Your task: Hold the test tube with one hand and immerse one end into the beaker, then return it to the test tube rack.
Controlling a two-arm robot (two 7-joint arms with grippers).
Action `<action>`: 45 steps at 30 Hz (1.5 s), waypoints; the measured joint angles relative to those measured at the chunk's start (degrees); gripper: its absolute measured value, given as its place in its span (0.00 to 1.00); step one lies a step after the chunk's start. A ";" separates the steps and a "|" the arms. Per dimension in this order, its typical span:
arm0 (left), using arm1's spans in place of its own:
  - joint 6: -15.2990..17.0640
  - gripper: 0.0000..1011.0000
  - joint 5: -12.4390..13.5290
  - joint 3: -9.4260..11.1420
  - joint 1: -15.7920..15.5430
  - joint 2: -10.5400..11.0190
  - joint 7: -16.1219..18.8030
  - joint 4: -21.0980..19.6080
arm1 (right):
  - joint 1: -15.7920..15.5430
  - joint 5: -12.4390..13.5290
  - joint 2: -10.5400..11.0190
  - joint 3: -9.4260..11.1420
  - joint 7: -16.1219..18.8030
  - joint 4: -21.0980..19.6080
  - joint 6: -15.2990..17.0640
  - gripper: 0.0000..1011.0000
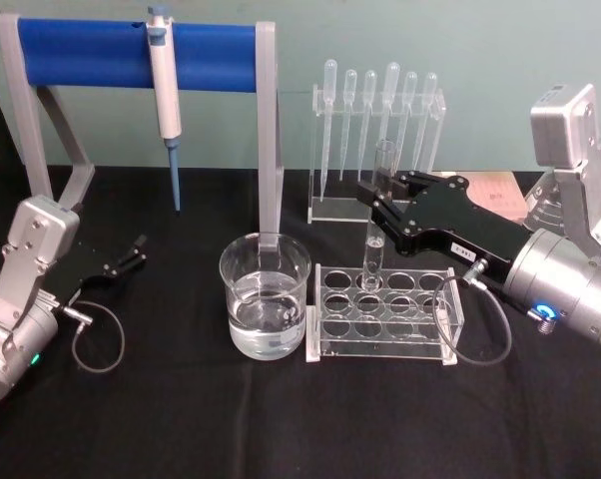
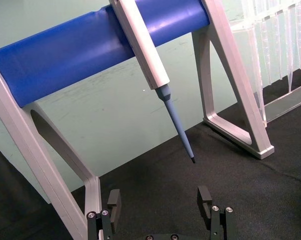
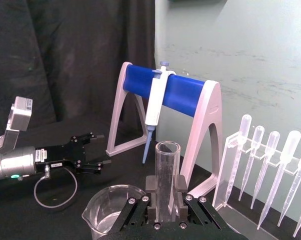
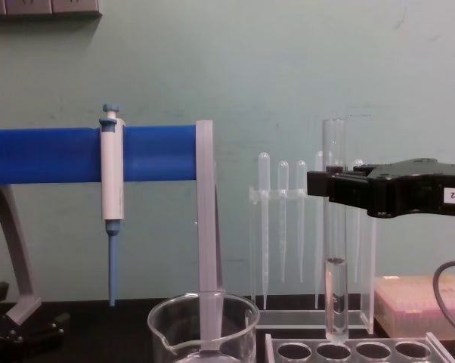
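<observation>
The right gripper (image 1: 375, 200) reaches in from the right, its jaws closed on the upper part of the tube (image 1: 371, 254), which stands upright. The tube's round end is at a far-row hole of the rack (image 1: 380, 349). From the chest view it seems to hang just above the rim, though that is hard to tell. A little liquid sits in its lower part. The beaker (image 1: 266, 299), partly filled, stands touching the rack's left side. Behind it a pipettor (image 1: 165, 90) hangs on a blue stand (image 1: 91, 48), and pipettes (image 1: 380, 110) stand just behind the rack. The left gripper (image 1: 131, 254) rests at the near left, jaws wide apart and holding nothing.
</observation>
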 joint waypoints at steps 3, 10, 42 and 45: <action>0.00 0.99 0.00 0.00 0.00 0.00 0.00 0.00 | 0.00 0.00 0.00 0.00 0.00 0.00 0.00 0.22; 0.00 0.99 0.00 0.00 0.00 0.00 0.00 0.00 | 0.00 0.00 0.00 0.00 0.00 0.00 0.00 0.22; 0.00 0.99 0.00 0.00 0.00 0.00 0.00 0.00 | 3.48 -0.81 -1.53 -1.28 0.00 -2.40 2.28 0.22; 0.00 0.99 0.00 0.00 0.00 0.00 0.00 0.00 | 6.05 -1.01 -2.99 -2.73 0.71 -1.77 2.64 0.22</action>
